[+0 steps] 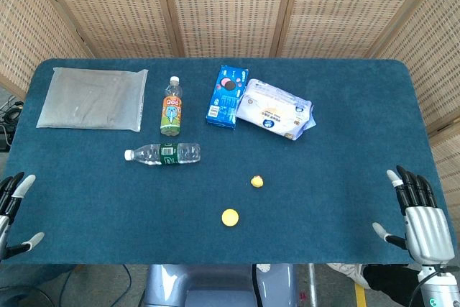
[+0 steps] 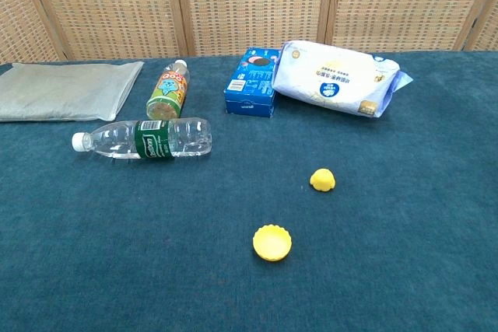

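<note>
Yellow cap (image 2: 272,242) lies nearest the chest cam, hollow side up, w/ a small yellow lump (image 2: 322,179) just beyond, apart from it. Both sit on the bench (image 1: 330,199), covered edge to edge in dark teal carpet-like cloth. Left hand (image 1: 13,210) at near-left corner, fingers spread, holding nothing; right hand (image 1: 419,215) at near-right corner, likewise spread & empty, both well apart from everything. Mid-bench: clear water bottle (image 2: 144,138) on its side, orange drink bottle (image 2: 169,89) lying behind it, blue cookie box (image 2: 253,82) touching a white wipes pack (image 2: 340,77). Grey plastic bag (image 1: 92,97) far left. Woven cane screens (image 1: 230,5) w/ wood frames wall the back & sides.
</note>
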{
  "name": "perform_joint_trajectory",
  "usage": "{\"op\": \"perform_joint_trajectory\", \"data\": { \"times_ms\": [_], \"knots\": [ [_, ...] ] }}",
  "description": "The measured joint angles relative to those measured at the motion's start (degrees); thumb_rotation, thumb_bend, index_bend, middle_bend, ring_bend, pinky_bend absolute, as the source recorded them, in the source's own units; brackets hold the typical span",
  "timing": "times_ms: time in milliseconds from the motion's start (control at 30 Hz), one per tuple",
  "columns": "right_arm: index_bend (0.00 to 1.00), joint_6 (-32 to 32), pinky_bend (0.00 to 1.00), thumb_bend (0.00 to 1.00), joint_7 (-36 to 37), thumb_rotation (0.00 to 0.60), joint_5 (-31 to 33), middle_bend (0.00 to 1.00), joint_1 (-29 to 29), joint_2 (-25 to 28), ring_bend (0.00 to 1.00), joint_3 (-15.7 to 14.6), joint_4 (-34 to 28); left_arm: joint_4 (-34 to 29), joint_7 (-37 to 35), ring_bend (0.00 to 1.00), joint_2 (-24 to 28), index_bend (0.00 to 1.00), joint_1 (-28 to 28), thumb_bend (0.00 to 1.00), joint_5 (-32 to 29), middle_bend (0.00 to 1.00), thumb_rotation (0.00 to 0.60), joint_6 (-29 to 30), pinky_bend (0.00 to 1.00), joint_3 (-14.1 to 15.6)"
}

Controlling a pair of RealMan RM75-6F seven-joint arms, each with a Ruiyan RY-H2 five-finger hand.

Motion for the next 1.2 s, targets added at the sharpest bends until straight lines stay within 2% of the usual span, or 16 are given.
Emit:
{"op": "perform_joint_trajectory", "data": {
  "times_ms": [367, 467, 667, 800, 900, 1200],
  "knots": [
    [0.10, -3.3, 0.00, 0.00, -0.6, 0.600, 0.2, 0.00, 2.2, -0.5, 0.00, 0.5, -0.1, 0.0, 0.8, 0.00, -0.4, 0.00, -0.4, 0.09, -0.2, 0.00, 0.600, -0.8, 0.00, -0.2],
    [0.14, -6.7, 0.00, 0.00, -0.6, 0.600, 0.4, 0.00, 4.5, -0.8, 0.00, 1.1, -0.3, -0.2, 1.5, 0.00, -0.7, 0.00, -0.5, 0.09, -0.7, 0.00, 0.600, -1.1, 0.00, -0.4],
    [0.26, -18.8, 0.00, 0.00, -0.2, 0.600, 2.5, 0.00, 13.1, -2.6, 0.00, 3.6, 0.1, -0.6, 3.2, 0.00, -1.3, 0.00, -1.1, 0.09, -2.5, 0.00, 0.600, -2.5, 0.00, -1.1],
    [0.34, -28.3, 0.00, 0.00, -0.7, 0.600, 7.3, 0.00, 20.2, -6.5, 0.00, 6.2, 2.2, -0.5, 4.1, 0.00, -1.8, 0.00, -1.8, 0.09, -4.0, 0.00, 0.600, -3.8, 0.00, -1.8],
    [0.35, -33.1, 0.00, 0.00, -2.5, 0.600, 12.5, 0.00, 24.8, -10.0, 0.00, 8.0, 4.3, -0.4, 4.5, 0.00, -2.1, 0.00, -2.2, 0.09, -4.9, 0.00, 0.600, -4.7, 0.00, -2.1],
    [0.37, -37.9, 0.00, 0.10, -13.7, 0.600, 28.4, 0.00, 34.5, -22.9, 0.00, 10.9, 12.0, -0.2, 4.7, 0.00, -2.4, 0.00, -3.5, 0.09, -7.8, 0.00, 0.600, -7.6, 0.00, -2.8]
  ]
}}
